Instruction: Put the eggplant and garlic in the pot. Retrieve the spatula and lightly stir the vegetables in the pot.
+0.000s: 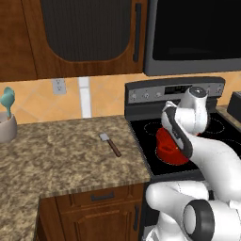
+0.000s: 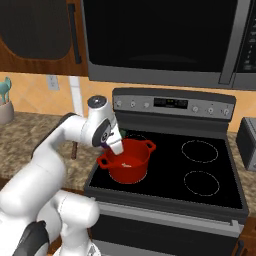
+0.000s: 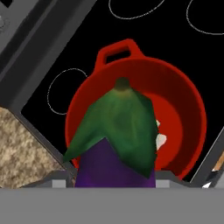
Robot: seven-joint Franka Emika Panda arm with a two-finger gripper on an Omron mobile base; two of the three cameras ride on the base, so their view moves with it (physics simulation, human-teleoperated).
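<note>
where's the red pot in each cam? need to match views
Left base view: pot right of centre on the stove, partly behind the arm.
Right base view: left of centre, front-left burner.
Hand view: centre, under the held eggplant.
Shared landmark: black stovetop.

The arm bends forward and down, its fingers [image 3: 114,177] clamped on something.
</note>
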